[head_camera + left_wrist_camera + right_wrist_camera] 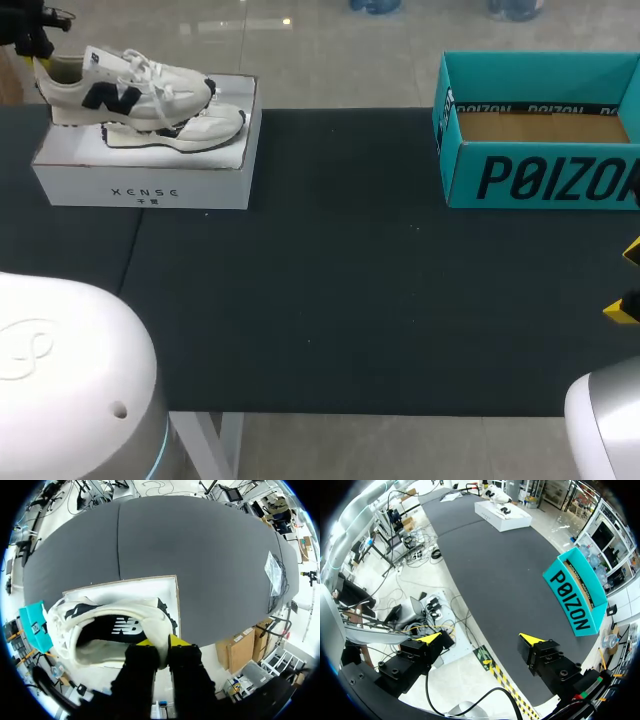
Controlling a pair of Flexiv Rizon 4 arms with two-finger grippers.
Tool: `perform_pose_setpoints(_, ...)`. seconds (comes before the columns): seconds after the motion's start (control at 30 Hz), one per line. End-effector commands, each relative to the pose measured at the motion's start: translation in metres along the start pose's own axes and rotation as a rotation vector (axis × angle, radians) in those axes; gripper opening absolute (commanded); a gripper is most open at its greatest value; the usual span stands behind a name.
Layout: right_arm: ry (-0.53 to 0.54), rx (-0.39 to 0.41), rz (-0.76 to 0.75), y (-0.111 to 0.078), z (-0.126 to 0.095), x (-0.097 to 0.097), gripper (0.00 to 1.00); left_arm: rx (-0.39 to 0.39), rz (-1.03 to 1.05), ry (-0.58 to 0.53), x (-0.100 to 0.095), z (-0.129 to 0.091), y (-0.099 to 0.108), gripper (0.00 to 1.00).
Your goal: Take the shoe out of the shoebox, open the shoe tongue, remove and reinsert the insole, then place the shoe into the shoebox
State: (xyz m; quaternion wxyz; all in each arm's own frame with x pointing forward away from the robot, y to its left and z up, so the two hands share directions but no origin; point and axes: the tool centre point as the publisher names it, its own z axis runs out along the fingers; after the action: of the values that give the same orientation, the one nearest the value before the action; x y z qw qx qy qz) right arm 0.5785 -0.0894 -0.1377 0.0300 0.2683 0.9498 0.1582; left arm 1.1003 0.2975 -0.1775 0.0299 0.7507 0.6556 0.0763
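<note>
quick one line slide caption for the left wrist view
Left gripper pinches the heel collar of the white shoe, which is held above a white box on the dark table.

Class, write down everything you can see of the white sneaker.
The sneaker is cream-white, fabric by its look, with a dark side logo, white laces and a dark insole. It is held upright above the white box at the table's far left, its heel rim pinched by the left gripper.

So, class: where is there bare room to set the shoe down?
The mat between the white box and the shoebox is bare, down to the near edge. Crowded: the white box's top, filled by the other white shoe.
</note>
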Motion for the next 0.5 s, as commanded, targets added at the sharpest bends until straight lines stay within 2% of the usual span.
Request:
perform_pose_setpoints(0.03,0.005,0.008,0.001,0.003,-0.002,-0.002,1.0,-0.026,0.0,0.011,0.0,-0.046,-0.005,0.0)
perform_pose_setpoints(0.23,0.005,0.008,0.001,0.003,-0.002,-0.002,1.0,-0.044,0.0,0.023,-0.001,-0.065,0.001,0.0)
perform_pose_setpoints(0.33,0.005,0.008,0.001,0.003,-0.002,-0.002,1.0,-0.018,-0.018,0.035,-0.002,-0.067,0.003,0.0)
perform_pose_setpoints(0.5,0.005,0.008,0.001,0.003,-0.002,-0.002,1.0,-0.018,-0.018,0.035,-0.002,-0.067,0.003,0.0)
